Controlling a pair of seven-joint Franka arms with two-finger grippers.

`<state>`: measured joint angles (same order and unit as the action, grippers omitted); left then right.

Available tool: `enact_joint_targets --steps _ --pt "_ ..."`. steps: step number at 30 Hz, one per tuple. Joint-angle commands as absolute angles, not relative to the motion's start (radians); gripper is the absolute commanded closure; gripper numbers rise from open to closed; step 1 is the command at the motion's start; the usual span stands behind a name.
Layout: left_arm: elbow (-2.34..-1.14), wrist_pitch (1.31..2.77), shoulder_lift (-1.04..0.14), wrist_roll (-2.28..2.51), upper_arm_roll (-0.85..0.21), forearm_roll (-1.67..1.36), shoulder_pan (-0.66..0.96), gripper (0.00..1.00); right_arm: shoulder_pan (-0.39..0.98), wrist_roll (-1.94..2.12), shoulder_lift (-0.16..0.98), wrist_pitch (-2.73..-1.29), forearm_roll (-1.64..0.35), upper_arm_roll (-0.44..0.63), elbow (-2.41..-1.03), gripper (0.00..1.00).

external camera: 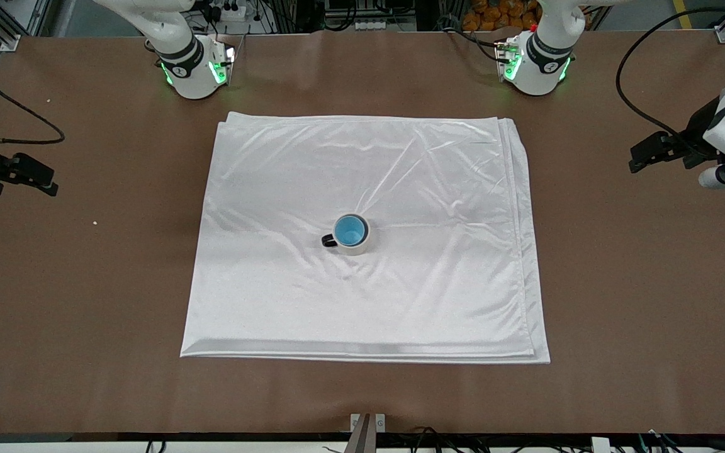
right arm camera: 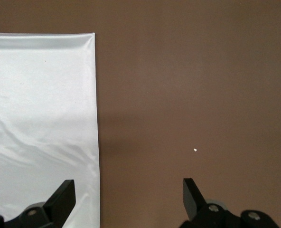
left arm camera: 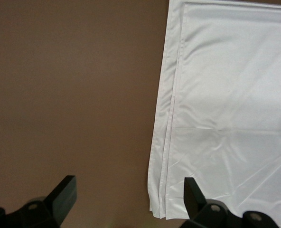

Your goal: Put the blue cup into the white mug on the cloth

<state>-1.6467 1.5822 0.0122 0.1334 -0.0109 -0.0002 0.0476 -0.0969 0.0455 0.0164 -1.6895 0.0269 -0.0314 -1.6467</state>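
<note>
Brown table (external camera: 620,283) fills most of the front view, with racks and cables along the top edge; the cloth (external camera: 362,189), white, shiny and folded in layers, lies at the middle of the frame, its layered edges showing along its side toward the left arm's end; the white mug (external camera: 356,246) stands upright on the cloth just below the frame's centre, its small black handle pointing toward the right arm's end; the blue cup (external camera: 350,230) sits inside the mug, its bright blue inside ringed by the mug's pale rim.

Both arms wait at the table's ends; the left gripper (external camera: 642,158) hangs at the right edge of the frame, over bare table well apart from the cloth; in the left wrist view its fingers (left arm camera: 64,192) are spread wide, with nothing between them, over the cloth's layered edge (left arm camera: 226,95); the right gripper (external camera: 38,179) hangs at the left edge of the frame, over bare table; in the right wrist view its fingers (right arm camera: 64,194) are likewise spread and hold nothing, over the cloth's edge (right arm camera: 41,118) and a small pale crumb (right arm camera: 195,150) on the brown surface; the same crumb (external camera: 94,223) shows at middle left of the front view.
</note>
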Motion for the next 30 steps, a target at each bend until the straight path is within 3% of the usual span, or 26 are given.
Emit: enact_joint_targets --steps 1,30 --pt "-1.628 1.563 0.006 0.106 -0.011 0.023 0.048 0.00 -0.109 0.032 0.014 -1.692 0.012 -0.038 -1.652 0.00" --pt "-1.626 1.647 -0.011 0.012 -0.012 0.031 0.046 0.00 -0.115 0.032 0.015 -1.692 0.011 -0.038 -1.652 0.00"
